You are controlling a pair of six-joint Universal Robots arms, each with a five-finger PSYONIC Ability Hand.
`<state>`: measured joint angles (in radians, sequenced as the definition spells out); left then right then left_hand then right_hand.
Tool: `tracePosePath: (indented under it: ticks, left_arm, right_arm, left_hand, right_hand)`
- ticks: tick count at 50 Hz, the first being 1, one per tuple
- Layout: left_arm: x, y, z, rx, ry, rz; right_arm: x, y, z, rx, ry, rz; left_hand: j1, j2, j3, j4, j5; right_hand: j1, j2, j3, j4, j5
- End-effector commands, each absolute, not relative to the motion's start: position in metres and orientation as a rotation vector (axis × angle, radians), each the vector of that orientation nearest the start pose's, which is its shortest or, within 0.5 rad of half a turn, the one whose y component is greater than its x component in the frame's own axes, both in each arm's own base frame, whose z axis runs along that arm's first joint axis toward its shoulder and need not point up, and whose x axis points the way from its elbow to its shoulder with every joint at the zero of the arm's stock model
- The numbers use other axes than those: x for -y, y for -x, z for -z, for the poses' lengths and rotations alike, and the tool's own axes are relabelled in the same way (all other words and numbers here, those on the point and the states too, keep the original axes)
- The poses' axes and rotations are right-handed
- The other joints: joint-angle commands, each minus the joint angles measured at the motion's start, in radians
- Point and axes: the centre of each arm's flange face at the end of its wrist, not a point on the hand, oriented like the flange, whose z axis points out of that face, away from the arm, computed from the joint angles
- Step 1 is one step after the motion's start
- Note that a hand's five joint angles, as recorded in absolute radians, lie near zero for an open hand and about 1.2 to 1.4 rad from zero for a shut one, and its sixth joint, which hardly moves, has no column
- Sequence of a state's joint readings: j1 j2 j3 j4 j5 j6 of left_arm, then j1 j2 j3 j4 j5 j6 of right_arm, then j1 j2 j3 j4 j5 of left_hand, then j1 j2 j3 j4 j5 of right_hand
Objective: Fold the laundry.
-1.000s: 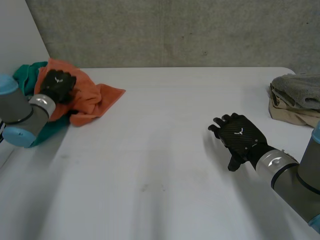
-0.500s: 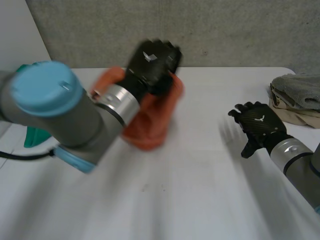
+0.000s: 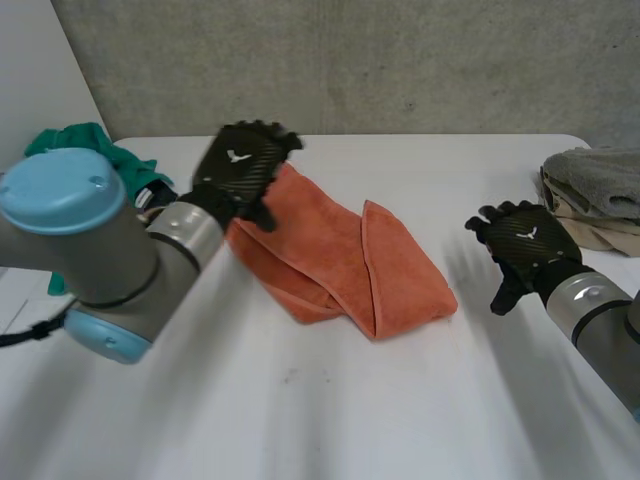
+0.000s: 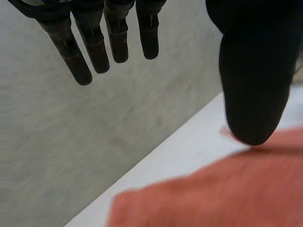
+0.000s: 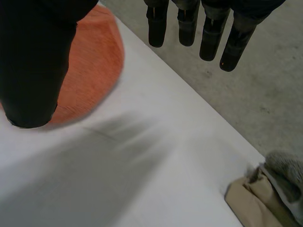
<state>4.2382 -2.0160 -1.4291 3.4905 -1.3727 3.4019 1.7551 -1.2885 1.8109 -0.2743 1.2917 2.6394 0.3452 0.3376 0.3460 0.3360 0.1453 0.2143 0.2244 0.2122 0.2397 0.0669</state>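
An orange towel [image 3: 340, 260] lies rumpled on the white table [image 3: 330, 420] near the middle, in loose folds. My left hand [image 3: 240, 168] hovers over its far left end with fingers straight, holding nothing. In the left wrist view the fingers [image 4: 94, 45] and thumb are spread apart above the orange towel [image 4: 213, 194]. My right hand [image 3: 525, 245] is open to the right of the towel, apart from it. In the right wrist view its fingers [image 5: 189, 23] hang straight, with the orange towel [image 5: 90, 66] beside the thumb.
A green cloth [image 3: 85, 145] sits at the table's far left, partly behind my left arm. Grey and beige folded cloths [image 3: 595, 200] are stacked at the right edge, also seen as grey and beige cloths [image 5: 265, 198]. A grey wall runs behind the table.
My left hand carried the orange towel from the pile at the far left to the table's middle and let it go. My right hand moved right and back.
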Motion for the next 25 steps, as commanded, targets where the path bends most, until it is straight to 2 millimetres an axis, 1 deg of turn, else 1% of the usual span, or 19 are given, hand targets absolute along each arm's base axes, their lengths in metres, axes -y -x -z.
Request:
tracePosePath:
  ticks: [1, 3, 4, 6, 7, 9, 10, 11, 12, 14, 15, 16, 17, 19, 20, 23, 24, 25]
  left_arm:
    - [0.357, 0.272, -0.177, -2.013, -1.133, 2.179]
    - [0.368, 0.270, -0.168, -2.009, -1.151, 2.168]
    - [0.377, 0.270, -0.161, -2.008, -1.177, 2.174]
    - [0.385, 0.272, -0.156, -1.995, -1.211, 2.196]
    - [0.391, 0.276, -0.152, -1.981, -1.249, 2.220]
    - [0.398, 0.280, -0.146, -1.966, -1.292, 2.245]
    - [0.405, 0.283, -0.143, -1.950, -1.312, 2.263]
    - [0.409, 0.284, -0.142, -1.941, -1.315, 2.273]
    - [0.414, 0.285, -0.140, -1.930, -1.316, 2.282]
    - [0.428, 0.285, -0.130, -1.926, -1.307, 2.281]
    - [0.431, 0.285, -0.127, -1.932, -1.306, 2.276]
    - [0.433, 0.285, -0.123, -1.942, -1.306, 2.268]
    - [0.437, 0.286, -0.117, -1.962, -1.309, 2.254]
    - [0.439, 0.286, -0.112, -1.977, -1.313, 2.239]
    - [0.439, 0.286, -0.111, -1.985, -1.316, 2.231]
    - [0.433, 0.286, -0.109, -2.012, -1.324, 2.208]
    - [0.432, 0.285, -0.109, -2.018, -1.323, 2.203]
    - [0.428, 0.284, -0.112, -2.029, -1.328, 2.195]
  right_arm:
    - [0.238, -0.255, -0.199, -1.950, 1.403, 1.923]
    - [0.236, -0.265, -0.203, -1.877, 1.503, 1.956]
    - [0.237, -0.268, -0.203, -1.855, 1.535, 1.963]
    - [0.241, -0.274, -0.202, -1.818, 1.592, 1.971]
    - [0.247, -0.283, -0.201, -1.776, 1.655, 1.983]
    - [0.251, -0.294, -0.200, -1.727, 1.708, 1.996]
    - [0.256, -0.308, -0.201, -1.673, 1.754, 2.003]
    - [0.258, -0.312, -0.201, -1.658, 1.766, 2.005]
    - [0.267, -0.321, -0.200, -1.638, 1.803, 1.999]
    - [0.277, -0.328, -0.197, -1.628, 1.822, 1.993]
    - [0.282, -0.331, -0.195, -1.624, 1.830, 1.985]
    - [0.291, -0.339, -0.189, -1.611, 1.854, 1.971]
    - [0.297, -0.343, -0.186, -1.602, 1.866, 1.973]
    - [0.306, -0.348, -0.179, -1.580, 1.892, 1.976]
    - [0.313, -0.355, -0.171, -1.538, 1.925, 1.981]
    - [0.325, -0.363, -0.159, -1.486, 1.984, 2.005]
    - [0.332, -0.367, -0.151, -1.461, 2.021, 2.016]
    - [0.334, -0.369, -0.147, -1.448, 2.039, 2.021]
  left_hand:
    - [0.018, 0.026, 0.017, 0.027, 0.043]
    - [0.027, 0.034, 0.026, 0.036, 0.052]
    - [0.033, 0.040, 0.032, 0.042, 0.058]
    - [0.050, 0.058, 0.049, 0.059, 0.076]
    - [0.062, 0.070, 0.061, 0.071, 0.087]
    - [0.062, 0.070, 0.061, 0.071, 0.087]
    - [0.062, 0.070, 0.061, 0.071, 0.087]
    - [0.062, 0.070, 0.061, 0.071, 0.087]
    - [0.065, 0.073, 0.064, 0.074, 0.090]
    - [0.074, 0.081, 0.073, 0.083, 0.099]
    - [0.074, 0.081, 0.073, 0.083, 0.099]
    - [0.071, 0.078, 0.070, 0.080, 0.096]
    - [0.074, 0.081, 0.073, 0.083, 0.099]
    - [0.074, 0.081, 0.073, 0.083, 0.099]
    - [0.077, 0.084, 0.076, 0.086, 0.102]
    - [0.097, 0.105, 0.096, 0.106, 0.123]
    - [0.097, 0.105, 0.097, 0.107, 0.123]
    - [0.097, 0.105, 0.097, 0.107, 0.123]
  right_hand:
    - [-0.040, -0.050, -0.038, -0.065, -0.067]
    - [-0.040, -0.050, -0.038, -0.065, -0.067]
    - [-0.040, -0.050, -0.038, -0.065, -0.067]
    - [-0.040, -0.050, -0.038, -0.065, -0.067]
    - [-0.040, -0.050, -0.038, -0.065, -0.067]
    - [-0.040, -0.050, -0.038, -0.065, -0.067]
    - [-0.040, -0.050, -0.038, -0.065, -0.067]
    - [-0.040, -0.050, -0.038, -0.065, -0.067]
    - [-0.040, -0.050, -0.038, -0.065, -0.067]
    - [-0.040, -0.050, -0.038, -0.065, -0.067]
    - [-0.040, -0.050, -0.038, -0.065, -0.067]
    - [-0.040, -0.050, -0.038, -0.065, -0.067]
    - [-0.040, -0.050, -0.038, -0.065, -0.067]
    - [-0.040, -0.050, -0.038, -0.065, -0.067]
    - [-0.040, -0.050, -0.038, -0.065, -0.067]
    - [-0.040, -0.050, -0.038, -0.065, -0.067]
    - [-0.040, -0.050, -0.038, -0.065, -0.067]
    - [-0.040, -0.050, -0.038, -0.065, -0.067]
